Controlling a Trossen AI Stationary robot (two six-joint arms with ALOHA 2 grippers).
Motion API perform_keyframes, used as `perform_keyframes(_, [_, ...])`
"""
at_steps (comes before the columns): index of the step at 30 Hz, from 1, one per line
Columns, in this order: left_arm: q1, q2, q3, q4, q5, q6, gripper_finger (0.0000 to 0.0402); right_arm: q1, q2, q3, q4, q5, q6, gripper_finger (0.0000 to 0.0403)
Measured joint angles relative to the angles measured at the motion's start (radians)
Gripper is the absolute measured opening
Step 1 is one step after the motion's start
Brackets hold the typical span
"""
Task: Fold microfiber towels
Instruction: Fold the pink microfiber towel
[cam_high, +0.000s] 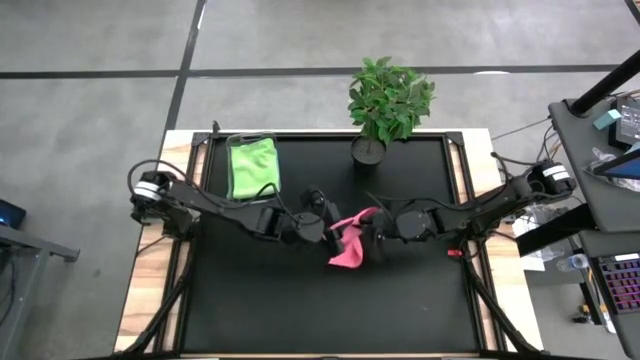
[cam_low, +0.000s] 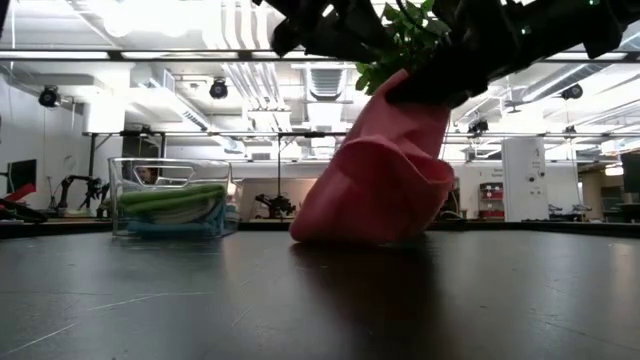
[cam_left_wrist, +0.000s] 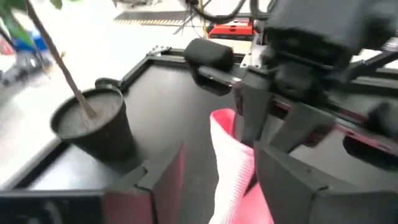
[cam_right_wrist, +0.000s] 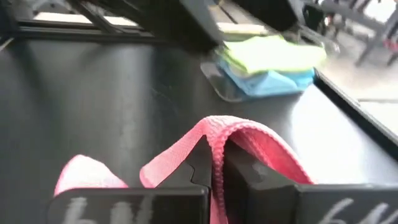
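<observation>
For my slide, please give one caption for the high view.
Right gripper pinches the pink towel mid-table, left gripper open beside it.

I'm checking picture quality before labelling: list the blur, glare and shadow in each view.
High view: even light, sharp. Low view: arms dark against bright ceiling lights, the pink towel shadowing the table. Left wrist view: plant pot and the right gripper smeared. Right wrist view: bin soft, pale sheen on the table.
</observation>
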Motion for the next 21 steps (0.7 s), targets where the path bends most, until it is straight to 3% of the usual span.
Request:
perform_keyframes(4, [0.0, -0.02, 0.001, -0.026, -0.001, 0.08, 0.0203, -0.019, -0.039, 0.0, -0.104, 0.0, 0.131, 0.0009])
perform_keyframes(10, [-0.003, -0.051, 0.002, -0.084, -0.001, 0.145, 0.0205, -0.018, -0.072, -0.008, -0.253, -0.001, 0.358, 0.0009])
perform_keyframes(15, [-0.031, -0.054, -0.003, -0.09, 0.008, 0.154, 0.0205, -0.015, -0.077, -0.03, -0.243, -0.003, 0.579, 0.0009])
perform_keyframes(21, [-0.097, -0.027, -0.055, -0.085, 0.01, 0.153, 0.0205, -0.019, -0.077, -0.031, -0.135, 0.004, 0.659, 0.0009])
